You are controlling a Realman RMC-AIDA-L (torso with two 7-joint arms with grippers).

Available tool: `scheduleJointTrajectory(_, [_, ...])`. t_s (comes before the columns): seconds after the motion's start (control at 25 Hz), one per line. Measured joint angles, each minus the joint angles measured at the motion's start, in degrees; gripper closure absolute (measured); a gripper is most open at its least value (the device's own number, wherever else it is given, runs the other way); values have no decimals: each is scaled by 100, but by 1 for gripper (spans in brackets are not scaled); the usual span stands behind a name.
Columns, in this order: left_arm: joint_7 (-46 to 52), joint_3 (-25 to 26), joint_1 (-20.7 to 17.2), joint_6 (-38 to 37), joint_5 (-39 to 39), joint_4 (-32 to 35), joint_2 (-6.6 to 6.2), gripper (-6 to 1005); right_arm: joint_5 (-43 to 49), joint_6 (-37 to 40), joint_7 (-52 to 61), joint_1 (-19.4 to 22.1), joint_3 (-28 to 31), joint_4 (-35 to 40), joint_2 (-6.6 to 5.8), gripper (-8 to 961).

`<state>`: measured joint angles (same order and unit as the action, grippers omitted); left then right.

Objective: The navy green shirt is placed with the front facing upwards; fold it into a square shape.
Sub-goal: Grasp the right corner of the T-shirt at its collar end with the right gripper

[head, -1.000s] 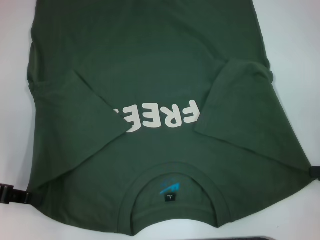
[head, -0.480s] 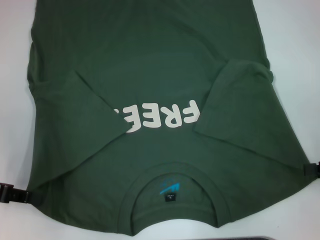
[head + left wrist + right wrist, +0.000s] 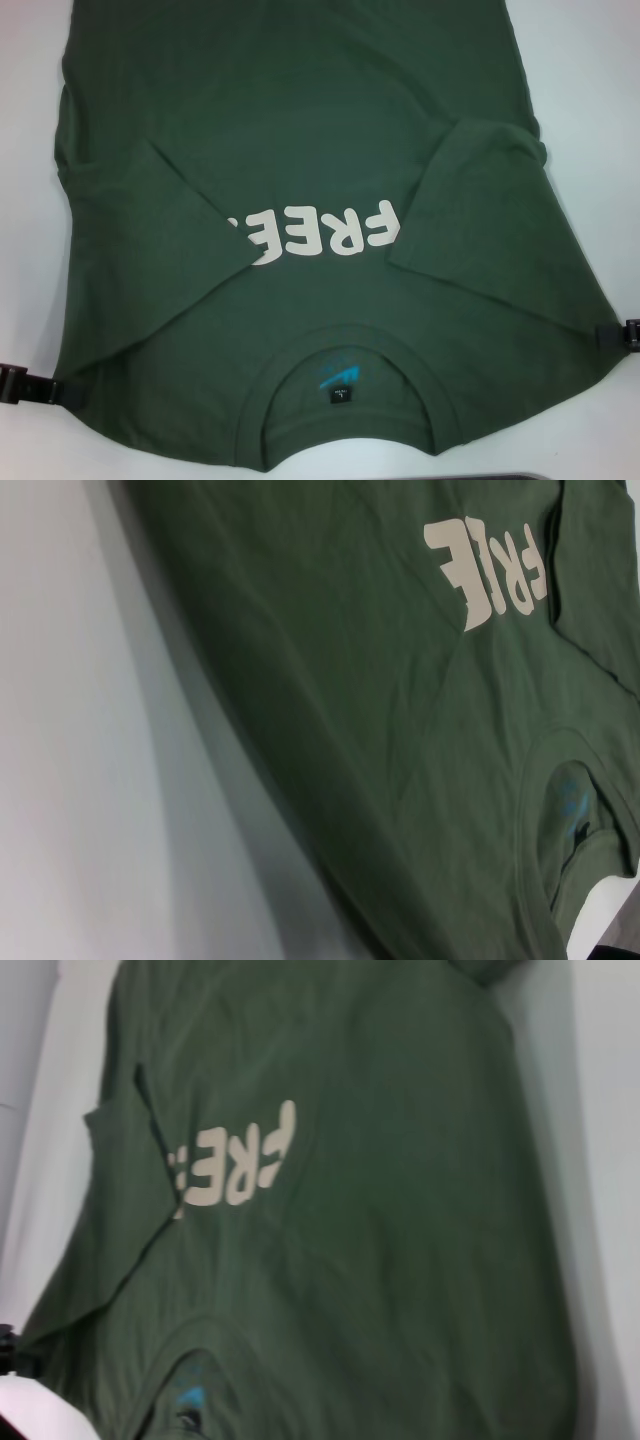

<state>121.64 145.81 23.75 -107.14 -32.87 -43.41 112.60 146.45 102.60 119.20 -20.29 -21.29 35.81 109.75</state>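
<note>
The navy green shirt (image 3: pixel 300 150) lies front up on the white table (image 3: pixel 590 90), sleeves folded inward, pale letters "FREE" partly covered. Only the head view shows the left gripper (image 3: pixel 22 385) and right gripper (image 3: pixel 622 335) at its shoulder edges; the left one most likely grips the cloth, the right one is open.

The navy green shirt (image 3: pixel 320 200) covers most of the white table (image 3: pixel 585 90). Bare table shows in a strip down each side, wider on the right. Both sleeves are folded in flat over the chest, so nothing sticks up. The left gripper (image 3: pixel 25 385) sits at the shirt's left shoulder edge. The right gripper (image 3: pixel 622 335) sits at the right shoulder edge.
</note>
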Motion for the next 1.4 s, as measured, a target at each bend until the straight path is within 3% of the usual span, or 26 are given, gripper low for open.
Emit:
scheduleJointTrajectory(0.36, [7,0,30,12,0,0,3,969,-184,292,-102,-15,41,-18,15,176])
scheduleJointTrajectory(1.12, [-18,-17,45,37,0,18,7,968,-125,11,-31,37,-7,-22,20,179])
scheduleJointTrajectory(1.4, [-18,-18,51,36,0,24,7,968,-52,-93,-32,2,-23,-22,49,393])
